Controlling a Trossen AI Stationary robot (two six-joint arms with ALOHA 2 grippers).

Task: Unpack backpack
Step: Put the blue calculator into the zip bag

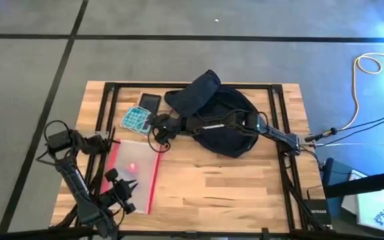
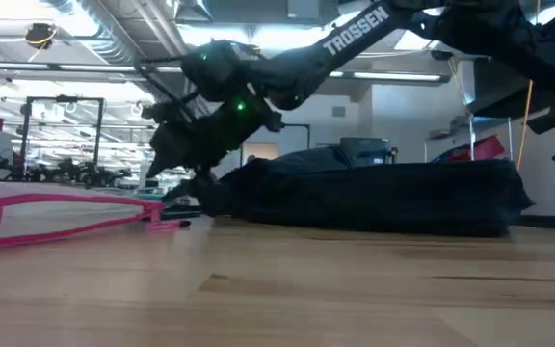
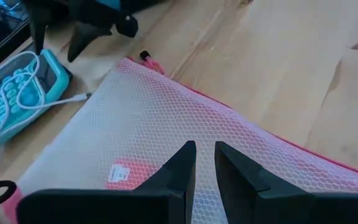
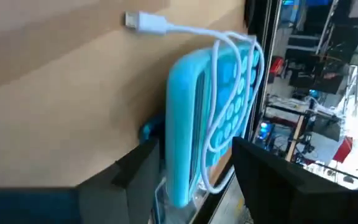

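The word "TROSSEN" stands in white letters on the right arm, seen from the low view. From above, small white letters on this arm are too small to read.

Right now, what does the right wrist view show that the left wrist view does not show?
Only the right wrist view shows the right gripper's fingers open on either side of the teal keypad. Only the left wrist view shows the left gripper, nearly closed and holding nothing, above the red-edged mesh pouch. Both show the keypad, its white cable and the wooden table.
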